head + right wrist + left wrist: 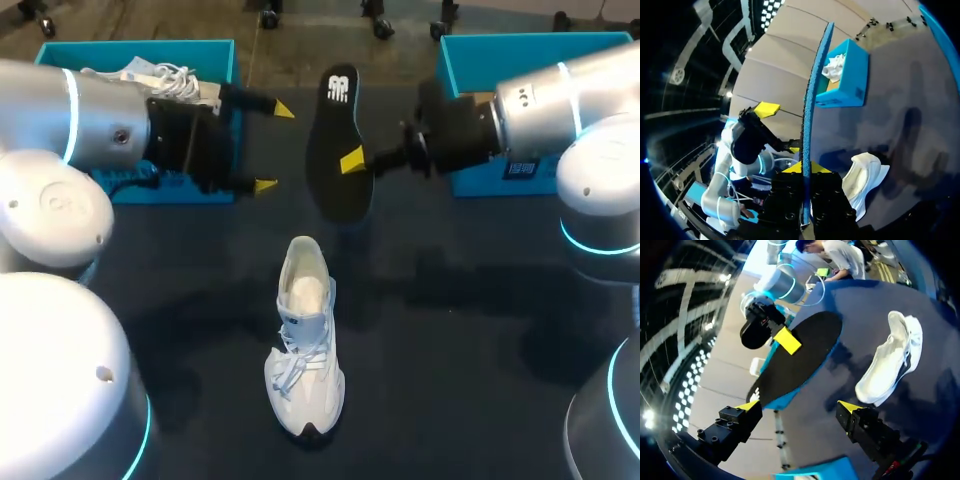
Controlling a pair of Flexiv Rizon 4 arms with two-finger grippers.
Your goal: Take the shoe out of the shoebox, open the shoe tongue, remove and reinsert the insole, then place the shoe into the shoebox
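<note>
- Here, a dark matte table (450,330) carries a white lace-up sneaker (305,340) near its middle, upright on its sole, toe toward the robot and mouth open
- A teal cardboard shoebox (140,55) sits at the far left with a second white shoe (165,78) inside, and a second teal shoebox (520,50) sits at the far right
- The right gripper (355,162) is clamped on a black insole with a blue underside (335,120), holding it in the air beyond the sneaker and apart from it
- The left gripper (273,146) hangs just beside the insole, fingers spread wide and touching nothing
- The left arm (90,115) covers part of the left box
- The right arm (560,100) hides much of the right box, so its contents cannot be told
- From above, only one yellow tip of the right gripper shows; the right wrist view has the insole edge-on between both fingers
</note>
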